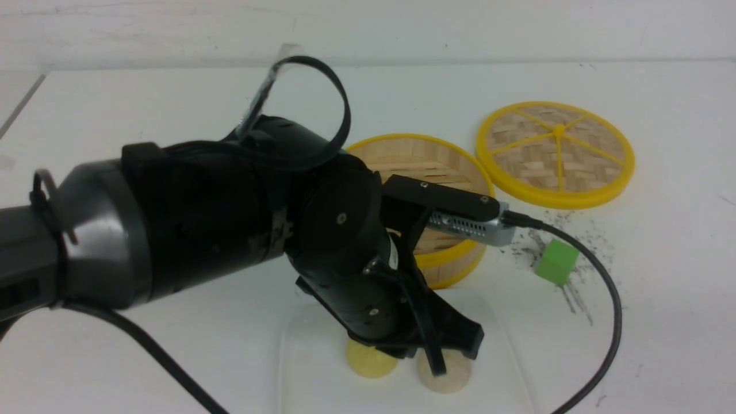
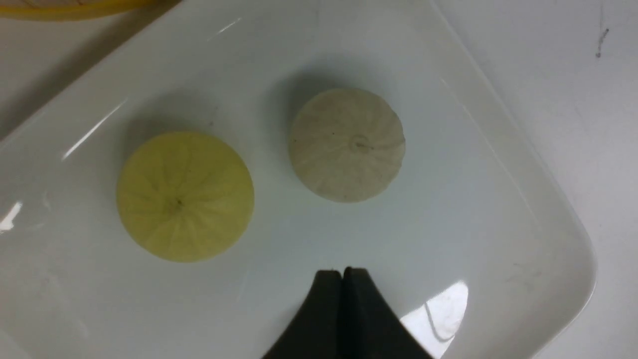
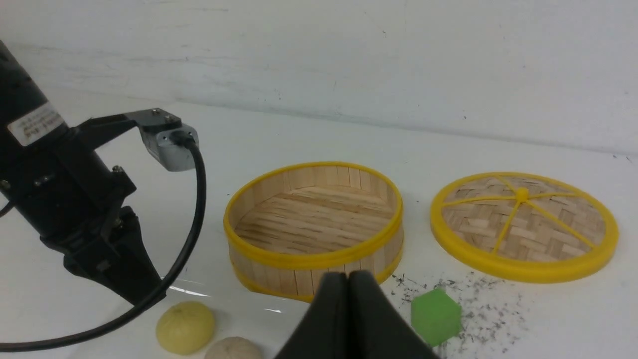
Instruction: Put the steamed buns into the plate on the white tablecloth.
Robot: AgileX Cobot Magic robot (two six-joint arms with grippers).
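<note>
**Two buns plated, steamer bare**

Nearest, just above the white square plate (image 2: 518, 209) on the white tablecloth (image 1: 661, 322): the left gripper (image 2: 342, 273), jaws pressed together on nothing, clear of both buns. On the plate, side by side but apart: a pale yellow bun (image 2: 185, 197) and an off-white bun (image 2: 347, 144), both dome up. Also closed and empty, and out of the front view: the right gripper (image 3: 348, 275). Further off, a green block (image 3: 435, 316) on the cloth. Then the bamboo steamer (image 3: 269, 274), no bun on its slatted floor. Beyond and beside it, the woven lid (image 3: 523, 227), lying flat. Looks close to finished, judging by the bare steamer. Hard to confirm: plate largely behind the left arm in the front view, and cut off at the edges of the left wrist view. Cannot rule out another bun there.
</note>
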